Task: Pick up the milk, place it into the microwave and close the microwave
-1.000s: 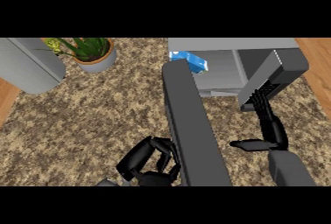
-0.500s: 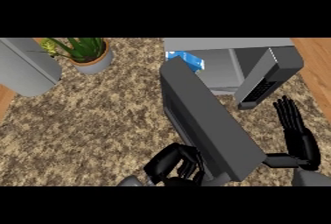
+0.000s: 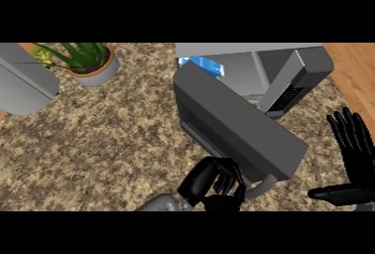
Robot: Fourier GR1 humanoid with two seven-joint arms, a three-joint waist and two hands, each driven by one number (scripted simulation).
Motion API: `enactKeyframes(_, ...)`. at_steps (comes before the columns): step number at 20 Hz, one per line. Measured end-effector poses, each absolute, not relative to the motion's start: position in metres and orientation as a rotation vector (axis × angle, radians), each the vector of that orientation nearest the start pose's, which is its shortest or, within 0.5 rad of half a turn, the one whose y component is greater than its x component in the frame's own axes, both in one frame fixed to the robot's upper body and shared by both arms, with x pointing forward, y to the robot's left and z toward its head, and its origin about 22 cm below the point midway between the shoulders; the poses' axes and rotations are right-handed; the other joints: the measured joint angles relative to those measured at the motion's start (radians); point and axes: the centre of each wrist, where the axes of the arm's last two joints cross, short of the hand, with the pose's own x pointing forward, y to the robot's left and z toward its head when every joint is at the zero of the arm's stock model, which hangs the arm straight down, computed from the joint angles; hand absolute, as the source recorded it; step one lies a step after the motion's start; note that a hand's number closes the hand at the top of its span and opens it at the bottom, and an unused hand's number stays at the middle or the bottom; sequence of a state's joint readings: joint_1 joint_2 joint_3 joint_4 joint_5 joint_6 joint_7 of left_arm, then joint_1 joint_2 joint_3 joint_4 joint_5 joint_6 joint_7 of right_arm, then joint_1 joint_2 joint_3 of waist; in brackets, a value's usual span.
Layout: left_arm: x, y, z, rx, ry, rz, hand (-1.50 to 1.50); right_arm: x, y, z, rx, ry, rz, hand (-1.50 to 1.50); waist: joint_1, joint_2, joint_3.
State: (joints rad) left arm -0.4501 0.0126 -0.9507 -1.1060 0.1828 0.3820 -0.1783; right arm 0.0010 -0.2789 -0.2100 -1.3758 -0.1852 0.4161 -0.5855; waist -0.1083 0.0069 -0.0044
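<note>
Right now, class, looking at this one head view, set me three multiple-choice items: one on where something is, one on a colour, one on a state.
1. Where does the potted plant stand?
A. at the view's upper left, on the counter
B. inside the microwave
C. beside the right hand

2. What colour is the milk?
A. red
B. blue and white
C. green

3. How does the microwave door stand?
A. shut flat against the microwave
C. taken off and lying on the counter
B. open, swung out toward the robot

Key: 1 A, the plant sits by the upper left edge on the speckled counter. 2 B, the carton shows blue and white inside the microwave. 3 B, the door juts out, with the left hand at its near end and the right hand open at the right edge.
</note>
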Motion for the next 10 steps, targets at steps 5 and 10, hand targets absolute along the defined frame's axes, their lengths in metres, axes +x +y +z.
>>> enactKeyframes(5,0.241,0.014,-0.027,-0.303,-1.651,-0.626,1.50,0.239,-0.354,0.012,0.236,-2.022,0.200,-1.50,-0.032,0.010,-0.001)
enactKeyframes(10,0.258,0.007,-0.011,-0.271,-1.718,-0.552,1.50,0.247,-0.348,0.031,0.350,-2.036,0.285,-1.50,-0.069,0.018,-0.002)
